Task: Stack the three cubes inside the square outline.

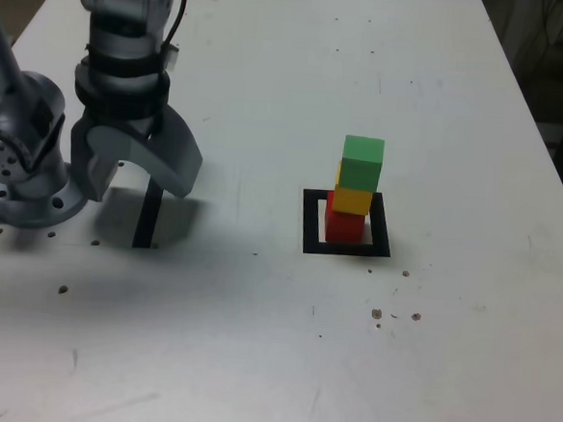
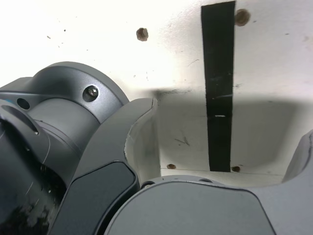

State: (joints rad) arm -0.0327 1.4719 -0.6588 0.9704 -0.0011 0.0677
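The three cubes (image 1: 353,192) stand stacked, red under yellow under green, inside the square outline (image 1: 346,225) near the bench's (image 1: 253,344) middle. The hand (image 1: 134,177), spread wide and empty, hangs well apart; best retreat without jolting the bench.

The grey arm reaches down from 11 o'clock in the exterior view, its end effector (image 1: 134,181) pointing at the tabletop (image 1: 253,344), jaws spread wide apart and holding nothing.
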